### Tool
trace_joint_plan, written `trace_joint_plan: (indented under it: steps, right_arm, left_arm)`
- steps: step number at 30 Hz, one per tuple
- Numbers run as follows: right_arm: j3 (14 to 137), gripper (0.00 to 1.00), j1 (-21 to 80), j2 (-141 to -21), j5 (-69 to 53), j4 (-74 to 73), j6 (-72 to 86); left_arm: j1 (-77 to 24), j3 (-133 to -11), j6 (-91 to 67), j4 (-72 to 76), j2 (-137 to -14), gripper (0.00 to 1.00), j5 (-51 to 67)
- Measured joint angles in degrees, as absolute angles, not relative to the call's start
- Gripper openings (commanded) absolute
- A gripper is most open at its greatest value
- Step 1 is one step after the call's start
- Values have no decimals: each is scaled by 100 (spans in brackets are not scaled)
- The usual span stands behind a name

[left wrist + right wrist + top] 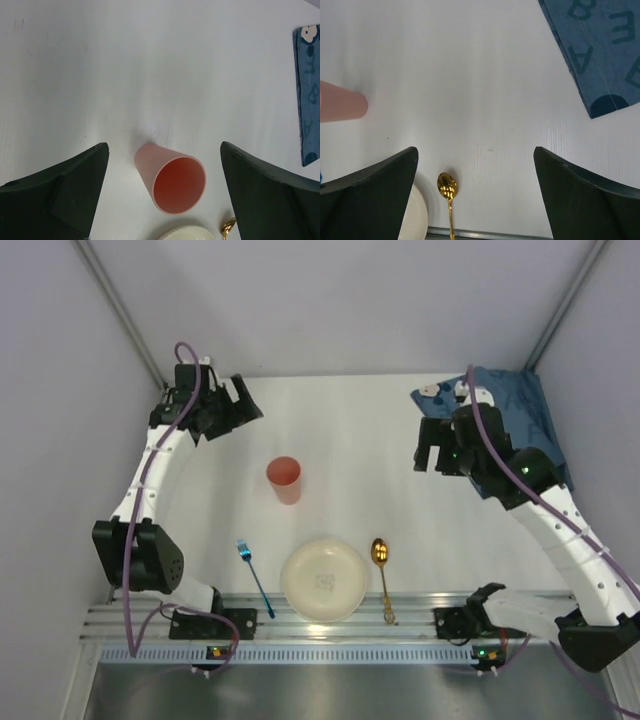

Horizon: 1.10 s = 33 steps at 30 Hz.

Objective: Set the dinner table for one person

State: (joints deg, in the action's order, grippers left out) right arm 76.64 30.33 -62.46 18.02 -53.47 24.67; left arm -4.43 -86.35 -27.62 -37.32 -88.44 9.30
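The plain white, smooth, rectangular dinner table [380, 430] lies beneath both arms. It is judged rigid and slippery, with no grasp point. The left gripper [232, 412] and right gripper [432, 462] are spread and empty.

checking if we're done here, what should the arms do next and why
Probably just pull both arms back to rest. The plate sits near the front edge with the fork on its left, the spoon on its right and the cup upright beyond it, so the setting looks complete. The left gripper and right gripper are open and empty. The placemat lies unused far right.
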Motion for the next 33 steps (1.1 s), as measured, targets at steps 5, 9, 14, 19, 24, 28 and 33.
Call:
trace_joint_plan:
  steps: [5,9,14,19,24,28,33]
  right_arm:
    - [8777,100,2620,-7419,1634,-5701,2322]
    - [8976,100,1861,-8683,1280,-5529,2294]
    - [9142,100,1247,-10042,1098,-5631,2241]
    - [10060,100,972,-11093,1081,-5828,2154]
    - [10790,100,825,-11911,1293,-6007,1946]
    - [11535,100,794,-12774,1608,-6189,1896]
    - [11721,100,749,-13200,1708,-6322,1793]
  left_arm:
    - [-449,-8399,-2856,-4088,-8346,99,958]
    - [-486,-8005,-2880,-4281,-7695,99,969]
    - [-644,-7730,-2886,-4519,-6973,99,974]
    - [-711,-7334,-2910,-4678,-6311,98,1020]
    - [-744,-6884,-3015,-4720,-5968,98,1149]
    - [-790,-6735,-3020,-4788,-5942,98,1179]
    - [-799,-6737,-3009,-4818,-6020,98,1070]
